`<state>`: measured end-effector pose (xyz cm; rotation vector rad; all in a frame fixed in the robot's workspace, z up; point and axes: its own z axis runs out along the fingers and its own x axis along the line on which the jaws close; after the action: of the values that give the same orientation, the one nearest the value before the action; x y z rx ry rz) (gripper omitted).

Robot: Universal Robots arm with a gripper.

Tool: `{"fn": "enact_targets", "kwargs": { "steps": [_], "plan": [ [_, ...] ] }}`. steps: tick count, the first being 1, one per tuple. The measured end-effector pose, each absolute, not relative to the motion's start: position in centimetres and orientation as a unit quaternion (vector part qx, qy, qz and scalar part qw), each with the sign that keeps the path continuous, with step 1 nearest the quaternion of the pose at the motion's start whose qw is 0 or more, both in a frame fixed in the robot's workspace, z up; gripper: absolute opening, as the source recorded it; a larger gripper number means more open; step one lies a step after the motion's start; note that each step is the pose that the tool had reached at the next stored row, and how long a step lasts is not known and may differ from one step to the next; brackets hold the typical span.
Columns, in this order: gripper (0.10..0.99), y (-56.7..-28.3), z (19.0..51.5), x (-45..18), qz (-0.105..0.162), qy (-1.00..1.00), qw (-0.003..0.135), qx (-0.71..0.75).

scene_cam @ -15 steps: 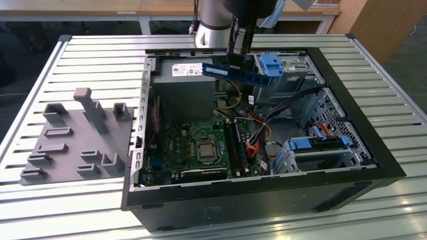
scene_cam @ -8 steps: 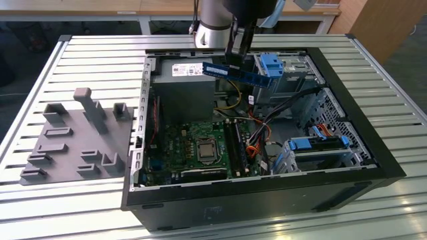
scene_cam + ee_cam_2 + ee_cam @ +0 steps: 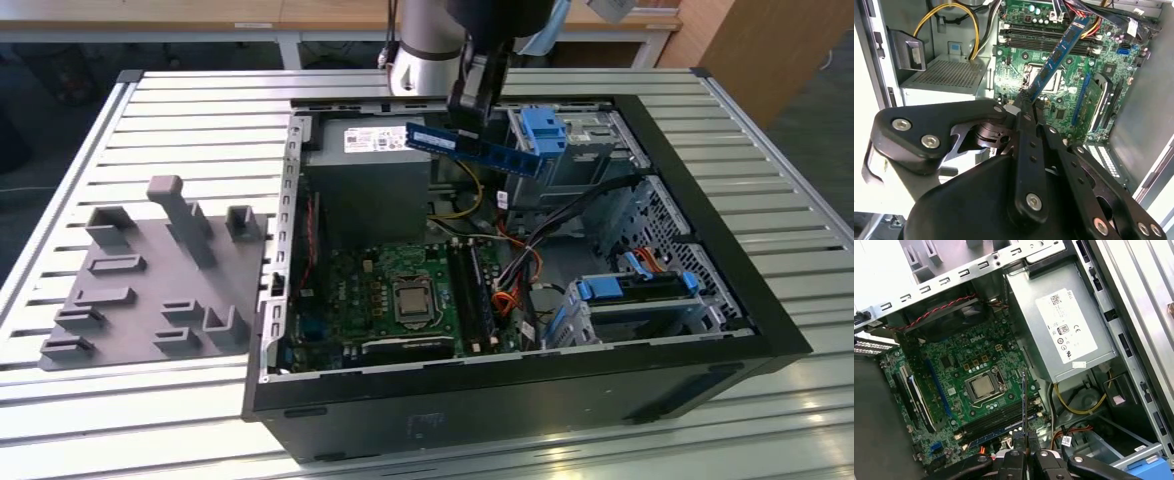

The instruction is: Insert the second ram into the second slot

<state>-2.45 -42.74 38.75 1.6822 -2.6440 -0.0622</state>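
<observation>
My gripper (image 3: 470,122) is shut on the second ram (image 3: 477,150), a long blue-green board with a white sticker. It is held level above the open computer case (image 3: 747,300), over the power supply's edge. In the second wrist view the ram (image 3: 1056,55) sticks out from the fingers (image 3: 1023,106) over the motherboard. In the first wrist view the ram (image 3: 1024,400) shows edge-on above the gripper (image 3: 1025,449). The dark memory slots (image 3: 470,290) lie beside the processor socket (image 3: 411,298), well below the ram. I cannot tell which one is the second slot.
A grey power supply (image 3: 1066,325) fills one end of the case. Blue drive-bay brackets (image 3: 547,130) and loose cables (image 3: 534,240) stand close to the ram. A grey fixture plate (image 3: 147,280) with pegs lies on the slatted table at the exterior view's left.
</observation>
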Motion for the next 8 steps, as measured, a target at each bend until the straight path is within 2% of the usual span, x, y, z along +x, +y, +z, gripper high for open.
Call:
{"fn": "enact_targets", "kwargs": {
  "steps": [8],
  "plan": [
    [0.137, -42.74, 38.74, -2.45, -0.020, -0.856, 0.003, 0.516]
  ]
}}
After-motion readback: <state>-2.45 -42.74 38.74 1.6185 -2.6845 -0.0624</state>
